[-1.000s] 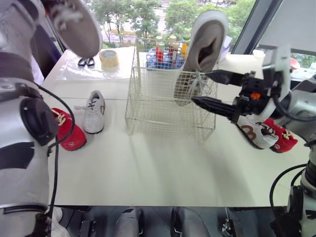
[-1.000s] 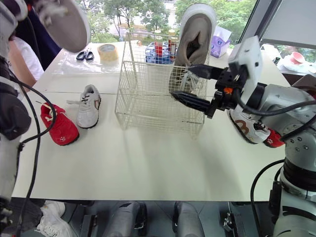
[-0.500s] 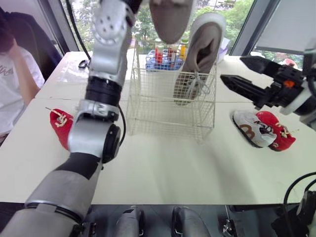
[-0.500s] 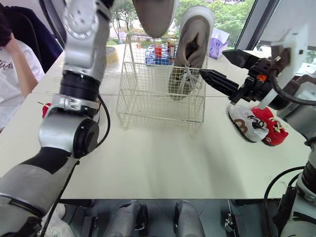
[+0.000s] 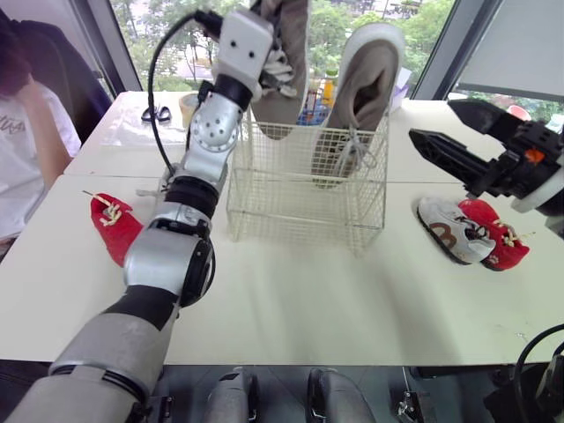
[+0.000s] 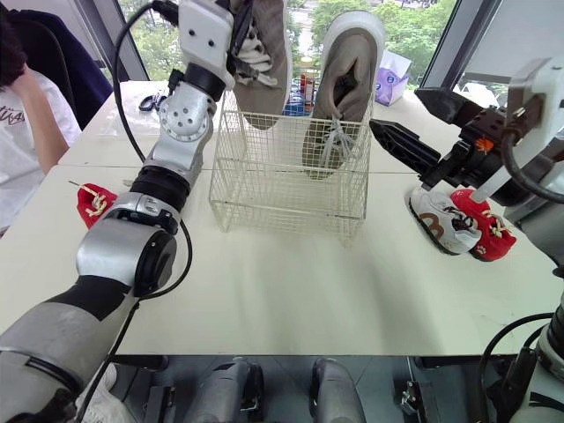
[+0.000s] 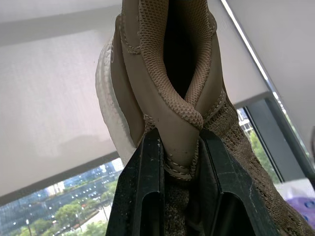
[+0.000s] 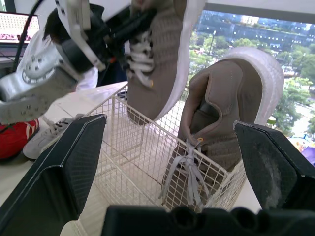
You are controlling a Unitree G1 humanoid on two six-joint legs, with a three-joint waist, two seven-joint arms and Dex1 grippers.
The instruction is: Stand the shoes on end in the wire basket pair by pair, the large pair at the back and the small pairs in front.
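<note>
My left gripper (image 7: 181,189) is shut on the tongue end of a large tan shoe's opening. The shoe hangs toe-down over the back left of the wire basket (image 5: 300,204), its toe inside the rim. The matching tan shoe (image 5: 366,88) stands on end at the basket's back right. To the right of the basket, my right gripper (image 5: 432,120) is open and holds nothing. A small red shoe (image 5: 113,227) lies left of the basket, with a small white shoe (image 8: 49,135) beside it. Another small white shoe (image 5: 449,231) and a red one (image 5: 498,233) lie on the right.
A person (image 5: 26,132) sits at the table's left end. Scissors (image 5: 156,113) and a tape roll (image 5: 185,104) lie at the back left. A blue crate of bottles (image 6: 300,88) stands behind the basket, a purple box (image 6: 392,75) beside it.
My left arm swung the tan shoe from high on the left over to the basket and turned it toe-down. My right gripper drew back to the right, still open.
</note>
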